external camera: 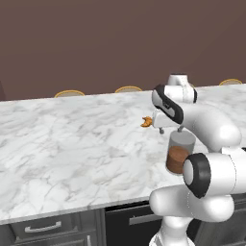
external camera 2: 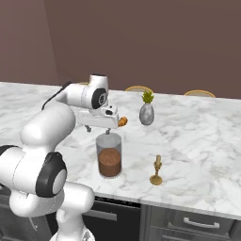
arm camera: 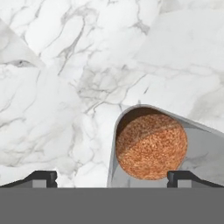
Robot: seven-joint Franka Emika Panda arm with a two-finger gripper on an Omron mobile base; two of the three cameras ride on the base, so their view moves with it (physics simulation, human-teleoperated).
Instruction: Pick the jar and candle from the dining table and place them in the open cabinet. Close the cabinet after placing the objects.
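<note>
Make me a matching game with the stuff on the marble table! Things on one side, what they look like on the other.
Things:
1. jar
2. candle
3. croissant
4. vase

Looks:
A. small and orange
B. grey, with a green sprig
C. clear glass, brown filling
D. slim stick in a gold holder

Pairs: 1-C, 2-D, 3-A, 4-B

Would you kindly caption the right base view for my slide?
Open end effector poised above the glass jar on the marble dining table, candle alongside.
</note>
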